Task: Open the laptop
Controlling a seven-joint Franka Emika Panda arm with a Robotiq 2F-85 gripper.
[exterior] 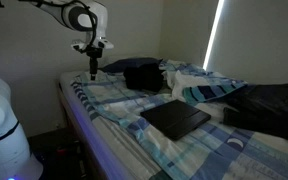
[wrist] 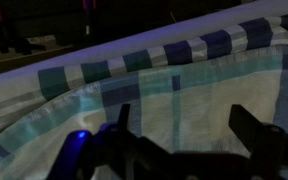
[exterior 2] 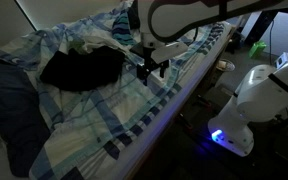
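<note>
The laptop (exterior: 175, 119) is a thin black slab lying closed and flat on the blue plaid bed, near the front edge. It also shows as a flat black shape in an exterior view (exterior 2: 79, 69). My gripper (exterior: 94, 68) hangs above the bed's corner near the robot, well away from the laptop; it also shows in an exterior view (exterior 2: 148, 66). In the wrist view the two fingers (wrist: 189, 130) stand apart over the plaid sheet with nothing between them.
A lumpy black bag (exterior: 144, 75) lies at the back of the bed beside pillows. Large dark rumpled fabric (exterior: 269, 108) lies on the side away from the robot and also shows in an exterior view (exterior 2: 12, 110). The white robot base (exterior 2: 252, 95) stands beside the bed edge.
</note>
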